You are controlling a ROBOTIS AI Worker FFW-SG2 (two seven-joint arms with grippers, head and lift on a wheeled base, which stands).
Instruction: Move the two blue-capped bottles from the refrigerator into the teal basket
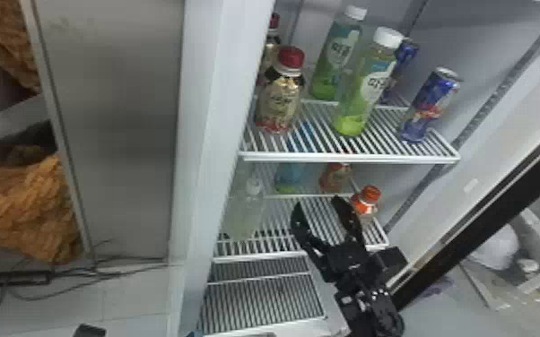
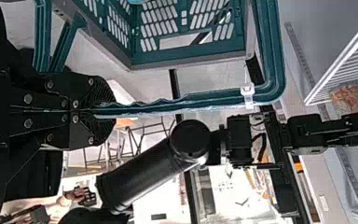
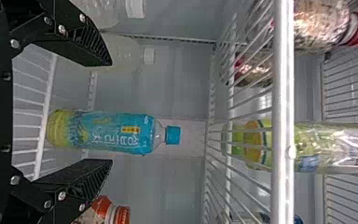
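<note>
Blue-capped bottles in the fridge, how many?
1. The blue-capped bottle stands on the shelf below the white-capped green bottles, ahead of the open right gripper. Another could be hidden behind it.

You can read no word for sure: dark lettering on the front white-capped bottle [image 1: 365,89], head view's upper right; white characters on the blue-capped bottle [image 3: 114,133], right wrist view's centre-left.

A blue-capped bottle [image 3: 114,133] shows me blue and yellow-green, the teal basket [image 2: 274,56] slotted walls, the shelf [image 1: 350,157] white stripes.
</note>
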